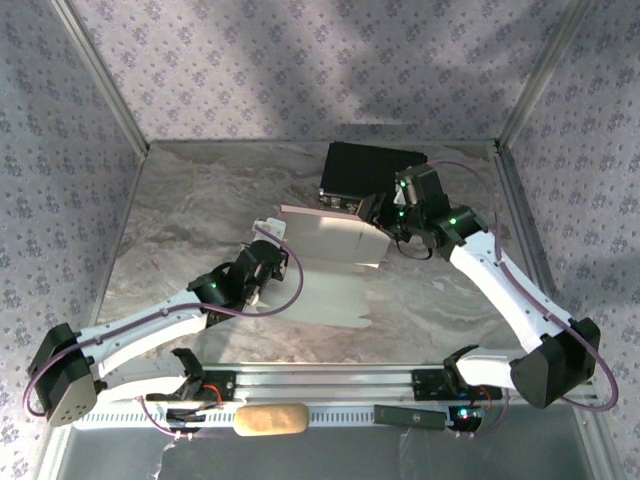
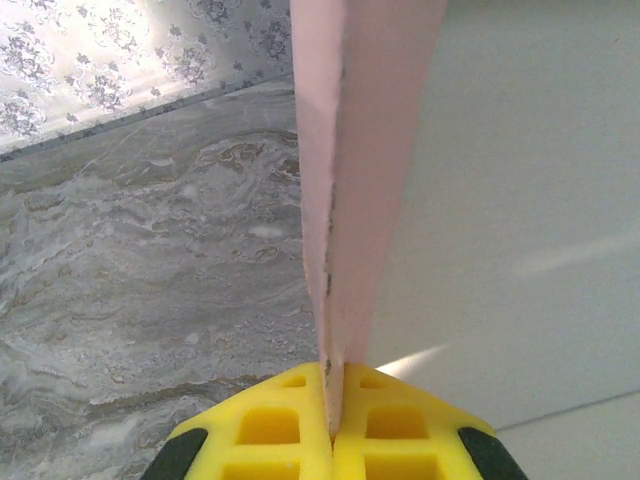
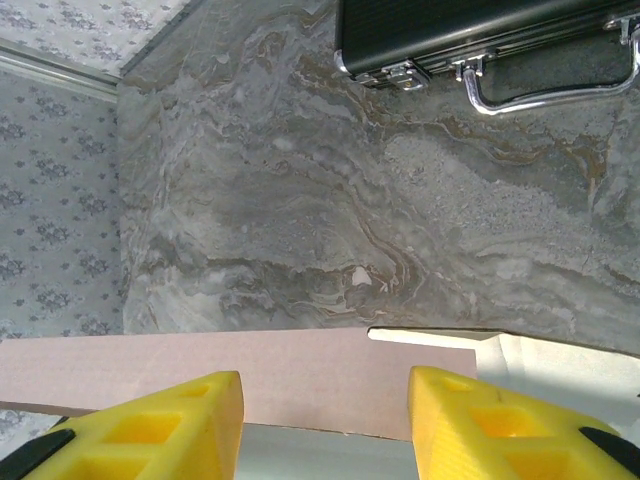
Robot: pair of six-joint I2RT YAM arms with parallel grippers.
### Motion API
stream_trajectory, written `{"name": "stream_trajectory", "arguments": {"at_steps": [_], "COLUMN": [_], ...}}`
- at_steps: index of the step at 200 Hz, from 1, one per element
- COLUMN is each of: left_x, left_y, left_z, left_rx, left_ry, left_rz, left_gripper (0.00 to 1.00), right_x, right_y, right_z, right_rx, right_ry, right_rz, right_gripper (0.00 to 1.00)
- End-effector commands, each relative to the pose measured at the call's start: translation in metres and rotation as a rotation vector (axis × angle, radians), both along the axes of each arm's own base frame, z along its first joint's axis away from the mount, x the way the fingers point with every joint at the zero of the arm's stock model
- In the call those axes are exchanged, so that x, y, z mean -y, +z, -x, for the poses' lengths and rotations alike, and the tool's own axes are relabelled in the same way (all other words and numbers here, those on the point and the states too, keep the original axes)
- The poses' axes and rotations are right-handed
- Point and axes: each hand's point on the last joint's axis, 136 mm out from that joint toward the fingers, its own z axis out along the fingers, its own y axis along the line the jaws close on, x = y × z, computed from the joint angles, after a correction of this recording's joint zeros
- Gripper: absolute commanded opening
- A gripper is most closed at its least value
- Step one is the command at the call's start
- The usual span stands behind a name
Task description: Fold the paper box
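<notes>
Marbled grey stone-look tabletop (image 1: pixel 200 200) fills the top view, closed in by walls (image 1: pixel 300 60) papered in a pale floral print, with bare metal posts at the corners. A black rectangular hard case (image 1: pixel 370 165) sits at the far side, right of centre. The thin pink-and-whitish paper box (image 1: pixel 330 270) lies mid-table, its pale face upward and its far panel raised. The left arm stretches low from the near left corner, its left gripper (image 1: pixel 268 258) at the card's left edge. The right arm bends up from the near right, its right gripper (image 1: pixel 380 213) at the card's far right corner, just beside the case.

From the left wrist, the same veined tabletop (image 2: pixel 150 250) runs to the papered wall (image 2: pixel 100 60). The yellow fingers (image 2: pixel 270 425) are pressed together, pinching the upright pink edge of the paper box (image 2: pixel 350 200).

From the right wrist, the tabletop (image 3: pixel 300 200) meets the wall (image 3: pixel 50 200) on the left, and the case (image 3: pixel 480 30) shows its metal handle (image 3: pixel 550 95). The right gripper (image 3: pixel 325 378) has its yellow fingers (image 3: pixel 180 420) spread apart, a pink flap of the box (image 3: pixel 150 370) crossing the gap between them; whether they touch it I cannot tell.
</notes>
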Motion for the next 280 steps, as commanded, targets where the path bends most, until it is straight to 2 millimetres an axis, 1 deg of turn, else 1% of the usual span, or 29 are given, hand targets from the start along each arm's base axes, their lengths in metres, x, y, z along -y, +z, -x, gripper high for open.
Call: {"name": "stream_trajectory", "arguments": {"at_steps": [1, 15, 53, 82, 133, 165, 198, 213, 228, 235, 241, 248, 253, 260, 269, 280], "left_x": [0.007, 0.008, 0.014, 0.016, 0.018, 0.017, 0.018, 0.019, 0.019, 0.019, 0.019, 0.019, 0.018, 0.018, 0.015, 0.011], "left_y": [0.015, 0.014, 0.012, 0.013, 0.013, 0.011, 0.011, 0.011, 0.013, 0.013, 0.015, 0.015, 0.016, 0.017, 0.019, 0.021], "left_z": [-0.002, -0.001, 0.000, 0.001, 0.004, 0.006, 0.007, 0.007, 0.007, 0.007, 0.006, 0.006, 0.006, 0.006, 0.006, 0.005], "left_rx": [0.038, 0.039, 0.038, 0.046, 0.062, 0.083, 0.095, 0.096, 0.100, 0.101, 0.103, 0.103, 0.104, 0.106, 0.111, 0.117], "left_ry": [-0.005, -0.007, -0.025, -0.025, -0.023, 0.001, 0.019, 0.026, 0.029, 0.031, 0.033, 0.034, 0.037, 0.043, 0.052, 0.066], "left_rz": [0.039, 0.040, 0.033, 0.026, 0.020, 0.024, 0.053, 0.067, 0.081, 0.083, 0.088, 0.091, 0.093, 0.093, 0.092, 0.092], "left_gripper": [0.00, 0.00, 0.00, 0.00, 0.00, 0.00, 0.00, 0.00, 0.00, 0.00, 0.00, 0.00, 0.00, 0.00, 0.00, 0.00], "right_x": [-0.001, 0.000, -0.013, -0.021, -0.017, -0.013, -0.013, -0.011, -0.010, -0.010, -0.010, -0.010, -0.010, -0.008, -0.001, 0.017], "right_y": [-0.015, -0.015, -0.016, -0.016, -0.012, -0.008, 0.013, 0.021, 0.027, 0.028, 0.029, 0.031, 0.032, 0.034, 0.038, 0.039], "right_z": [0.012, 0.013, 0.012, 0.012, 0.006, 0.002, -0.005, -0.005, -0.004, -0.004, -0.004, -0.004, -0.004, -0.002, 0.002, 0.012], "right_rx": [-0.054, -0.054, -0.088, -0.123, -0.121, -0.102, -0.047, -0.038, -0.044, -0.051, -0.054, -0.056, -0.058, -0.050, -0.032, 0.000], "right_ry": [0.005, 0.001, 0.022, 0.020, -0.055, -0.134, -0.197, -0.218, -0.226, -0.228, -0.226, -0.221, -0.219, -0.217, -0.219, -0.259], "right_rz": [-0.003, -0.018, -0.094, -0.139, -0.232, -0.329, -0.473, -0.495, -0.496, -0.495, -0.498, -0.505, -0.508, -0.506, -0.488, -0.427], "right_gripper": [0.48, 0.49, 0.48, 0.45, 0.33, 0.19, 0.08, 0.03, 0.01, 0.02, 0.05, 0.16, 0.27, 0.37, 0.45, 0.52]}}
